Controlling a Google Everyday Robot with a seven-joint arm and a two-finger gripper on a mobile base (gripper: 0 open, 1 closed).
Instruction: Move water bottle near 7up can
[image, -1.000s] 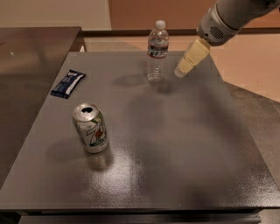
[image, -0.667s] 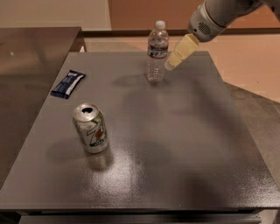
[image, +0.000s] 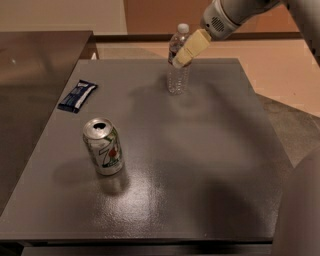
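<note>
The water bottle (image: 178, 70) stands upright at the far middle of the grey table (image: 210, 165), clear and ribbed with a white cap. The 7up can (image: 103, 146) stands upright at the near left, silver top with its opening showing. My gripper (image: 186, 54) reaches in from the upper right. Its cream fingers (image: 192, 46) lie across the bottle's upper part at the label. I cannot tell whether they hold the bottle.
A flat dark blue snack wrapper (image: 77, 95) lies at the left of the table. A darker counter (image: 35, 65) adjoins the table on the left. The table's far edge runs just behind the bottle.
My gripper has moved left from beside the bottle until its fingers overlap the bottle's upper part. The bottle and the can have not moved.
</note>
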